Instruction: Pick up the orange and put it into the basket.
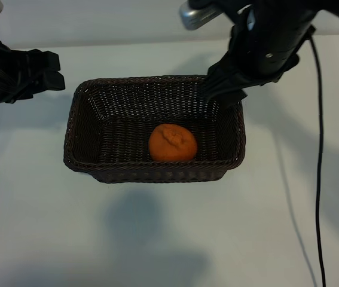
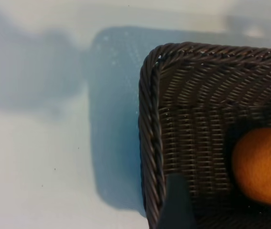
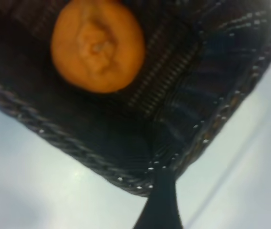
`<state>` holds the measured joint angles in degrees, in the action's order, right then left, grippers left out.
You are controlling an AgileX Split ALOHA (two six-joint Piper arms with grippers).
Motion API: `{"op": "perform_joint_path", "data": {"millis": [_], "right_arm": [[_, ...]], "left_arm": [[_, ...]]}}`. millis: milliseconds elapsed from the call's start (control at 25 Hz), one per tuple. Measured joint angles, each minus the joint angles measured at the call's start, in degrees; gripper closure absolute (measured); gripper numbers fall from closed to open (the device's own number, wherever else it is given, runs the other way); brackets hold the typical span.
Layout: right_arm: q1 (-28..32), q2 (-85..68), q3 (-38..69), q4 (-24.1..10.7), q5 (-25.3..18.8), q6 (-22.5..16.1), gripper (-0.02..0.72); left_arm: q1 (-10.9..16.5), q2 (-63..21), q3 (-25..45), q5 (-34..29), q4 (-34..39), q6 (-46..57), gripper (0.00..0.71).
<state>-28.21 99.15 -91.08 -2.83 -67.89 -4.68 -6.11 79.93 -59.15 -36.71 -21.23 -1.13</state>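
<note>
Across the whole scene spreads the pale table (image 1: 157, 239), its bare surface crossed by soft shadows of the arms. At its middle sits the basket (image 1: 85, 119), a rectangular dark brown wicker piece with sloping sides and rounded corners, standing flat with its long sides running across the exterior view. Over the basket's far right corner hangs the right arm, black and bulky, with the right gripper (image 1: 223, 91) pointing steeply down just above the rim there; its jaws stand wide apart and hold nothing. A black cable (image 1: 320, 179) trails from that arm down the right side of the table, well apart from the basket. At the exterior view's left edge, the left gripper (image 1: 48, 70) hovers beside the basket's far left corner, clear of the rim, its jaws also spread wide and empty; one dark fingertip (image 2: 176, 205) shows in the left wrist view in front of the basket's woven rim. Smallest of all, the orange (image 1: 172, 143) lies on the basket floor, a little right of centre and close to the near wall, its dimpled top facing up, touched by neither gripper. From the right wrist view the orange (image 3: 97, 45) sits inside the basket's corner, with a dark fingertip (image 3: 160, 205) in front of the rim.
</note>
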Motion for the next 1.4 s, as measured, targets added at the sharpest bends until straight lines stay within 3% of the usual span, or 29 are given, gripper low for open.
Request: {"op": "perform_joint_path", "data": {"millis": [360,1120,1400], "right_arm": [[0.76,-0.05,0.30,3.41,0.91,0.44,0.101],[0.76,3.44,0.30,3.91,0.40,1.16,0.124],[0.76,3.49,0.30,3.80,-1.63,1.81,0.130]], "left_arm": [[0.00,0.00,0.00,-0.10,0.00,-0.05,0.122],[0.00,0.00,0.00,-0.22,-0.05,-0.05,0.122],[0.00,0.00,0.00,-0.35,0.00,-0.28,0.122]]}}
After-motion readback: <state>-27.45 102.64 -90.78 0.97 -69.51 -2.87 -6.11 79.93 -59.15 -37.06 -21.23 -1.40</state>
